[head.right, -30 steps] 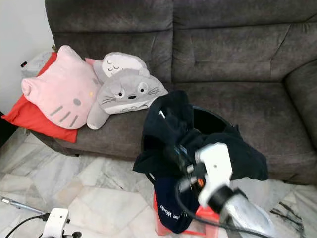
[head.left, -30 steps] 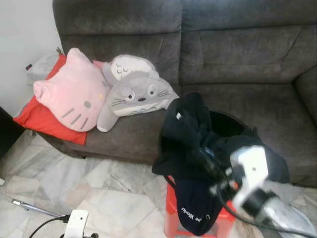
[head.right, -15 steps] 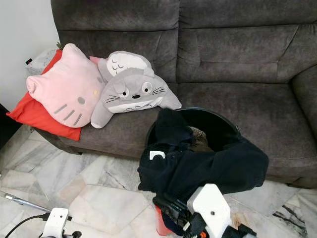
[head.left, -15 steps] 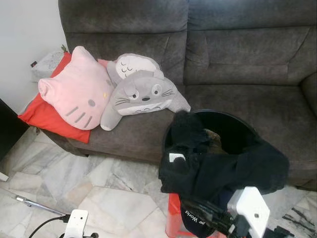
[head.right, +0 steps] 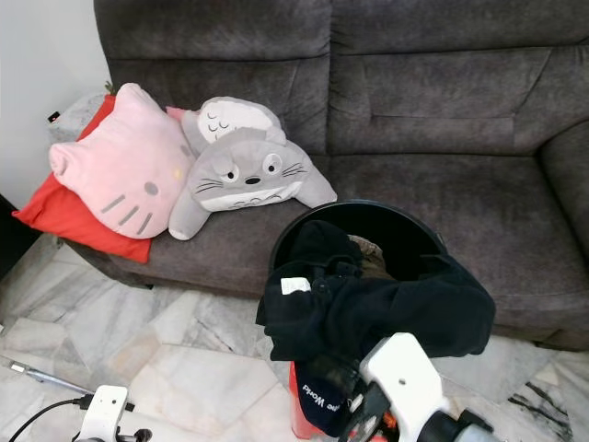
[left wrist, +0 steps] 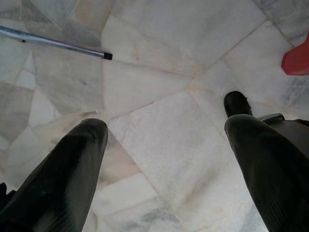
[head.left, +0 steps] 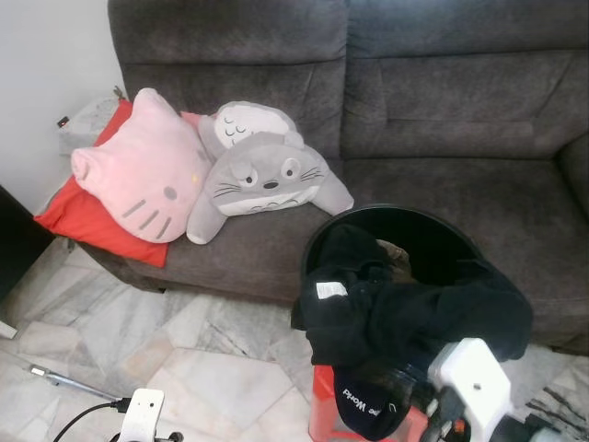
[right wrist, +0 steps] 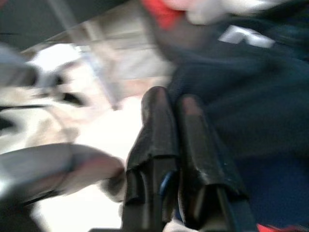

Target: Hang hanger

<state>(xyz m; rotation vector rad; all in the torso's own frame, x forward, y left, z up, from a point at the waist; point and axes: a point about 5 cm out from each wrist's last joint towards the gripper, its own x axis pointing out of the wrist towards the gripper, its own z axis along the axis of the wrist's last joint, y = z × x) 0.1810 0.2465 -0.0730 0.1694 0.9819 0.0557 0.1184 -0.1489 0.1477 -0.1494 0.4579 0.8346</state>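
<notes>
- Hanger: we cannot pick one out in these views; what we see is a heap of dark clothing (head.left: 414, 318) draped over the rim of a round black basket (head.left: 433, 241), which stands just before the grey sofa (head.left: 442, 110).
- Under the basket we see a red stool (head.left: 324, 416), and a dark garment with white lettering (head.left: 361, 405) hangs down in front of it.
- Our right gripper (right wrist: 176, 116) has its two black fingers pressed together, clenched with nothing visible between them; the wrist picture is blurred, and dark fabric lies just beside the fingers.
- Our right arm's white wrist housing (head.left: 474, 378) sits low in front of the basket, touching or just below the hanging clothing.
- Our left gripper (left wrist: 164, 130) hangs over the pale marble floor (left wrist: 159, 96) with its fingers (left wrist: 72, 164) spread wide, released and holding nothing.
- On the floor near our left gripper lies a thin metal rod (left wrist: 53, 42).
- On the sofa's left end we see a pink cat-face cushion (head.left: 143, 166) leaning on a red pillow (head.left: 83, 221), with a grey Totoro plush (head.left: 262, 175) touching it.
</notes>
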